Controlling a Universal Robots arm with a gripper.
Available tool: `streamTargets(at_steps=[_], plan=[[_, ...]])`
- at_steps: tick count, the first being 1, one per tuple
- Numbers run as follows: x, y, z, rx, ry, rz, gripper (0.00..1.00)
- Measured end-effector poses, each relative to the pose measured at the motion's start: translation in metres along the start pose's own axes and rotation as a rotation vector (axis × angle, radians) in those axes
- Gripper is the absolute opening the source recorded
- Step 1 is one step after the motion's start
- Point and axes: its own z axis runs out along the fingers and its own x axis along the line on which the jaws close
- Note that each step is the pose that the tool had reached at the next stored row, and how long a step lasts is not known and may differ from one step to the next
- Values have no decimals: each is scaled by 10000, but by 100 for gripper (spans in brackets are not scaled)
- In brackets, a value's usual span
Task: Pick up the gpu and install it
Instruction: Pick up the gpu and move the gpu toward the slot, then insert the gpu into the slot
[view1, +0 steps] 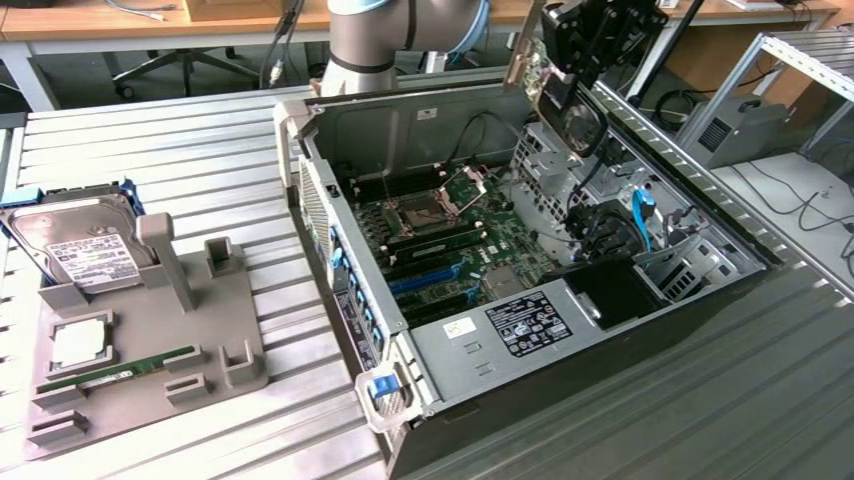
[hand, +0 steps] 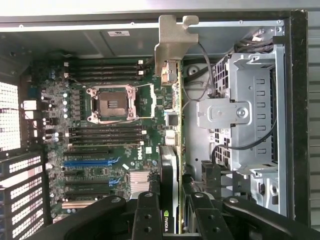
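Note:
The gpu (view1: 561, 95) hangs in the air over the far side of the open computer case (view1: 441, 345), with my gripper (view1: 601, 30) shut on it from above. In the wrist view the gpu (hand: 172, 115) is seen edge-on, its silvery end bracket (hand: 172, 42) pointing away from the camera and its black cooler (hand: 169, 170) near my gripper (hand: 172, 220). Black fingers (hand: 147, 212) press on both faces of the card. It hangs over the seam between the motherboard (hand: 100, 150) and the drive cage (hand: 245, 115), clear of the slots.
Blue and black expansion slots (view1: 427, 280) and the bare processor socket (view1: 430, 210) lie on the case floor. Cables (view1: 641, 215) run by the drive cage. At the exterior view's left, a grey fixture tray (view1: 220, 330) holds a hard drive (view1: 80, 250), a processor (view1: 80, 340) and a memory stick (view1: 114, 372).

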Motion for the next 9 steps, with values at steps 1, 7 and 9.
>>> streamTargets(at_steps=[1,7,9], plan=[[-2,0,0,1,0,0,27],[-3,0,0,0,-1,0,27],[-3,0,0,1,0,0,27]])
